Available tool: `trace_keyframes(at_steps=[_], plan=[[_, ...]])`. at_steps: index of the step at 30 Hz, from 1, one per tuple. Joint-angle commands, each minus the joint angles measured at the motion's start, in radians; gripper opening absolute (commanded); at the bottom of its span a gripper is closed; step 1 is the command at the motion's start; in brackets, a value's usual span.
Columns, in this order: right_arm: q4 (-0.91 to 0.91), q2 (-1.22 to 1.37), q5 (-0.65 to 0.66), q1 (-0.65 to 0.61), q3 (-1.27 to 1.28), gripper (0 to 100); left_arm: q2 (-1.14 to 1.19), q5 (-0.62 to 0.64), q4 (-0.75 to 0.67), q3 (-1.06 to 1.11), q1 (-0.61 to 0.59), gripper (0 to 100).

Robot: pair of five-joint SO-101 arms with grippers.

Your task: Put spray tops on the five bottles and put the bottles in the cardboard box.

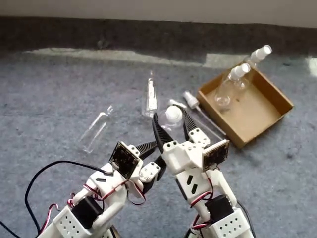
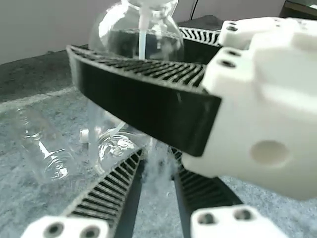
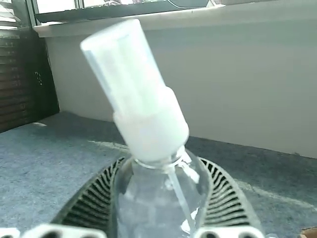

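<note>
Grey carpet (image 1: pixel 59 99). My right gripper (image 1: pixel 171 115) clamps a bottle (image 3: pixel 158 198) near the box (image 1: pixel 252 111), its spray top (image 3: pixel 133 89) crooked. My left gripper (image 2: pixel 157 154) is parted, empty. I'd seat the top next.

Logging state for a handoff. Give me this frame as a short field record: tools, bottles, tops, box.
right tool: shut on held bottle
spray top: on the held bottle's neck, tilted
left tool: close beside the right tool
box: on carpet, at the right tool's side
capped bottle: inside the box
second capped bottle: at the box's far corner
bare bottle: lying on carpet, no top
second bare bottle: lying on carpet, no top
loose top: lying between held bottle and box
</note>
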Motion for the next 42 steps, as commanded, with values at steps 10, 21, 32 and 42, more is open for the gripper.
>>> trace_keyframes(at_steps=[10, 21, 32, 42], plan=[[-0.033, -0.019, -0.008, -0.018, 0.156, 7.0, -0.004, 0.000, 0.006, 0.021, 0.050, 4], [-0.035, -0.019, -0.009, -0.027, 0.122, 7.0, -0.005, -0.002, 0.023, 0.021, 0.012, 4], [-0.035, -0.019, -0.006, -0.173, 0.065, 7.0, -0.013, -0.008, 0.074, 0.021, -0.007, 4], [-0.033, -0.019, -0.003, -0.196, 0.068, 7.0, -0.013, -0.005, 0.072, 0.021, -0.206, 4]])
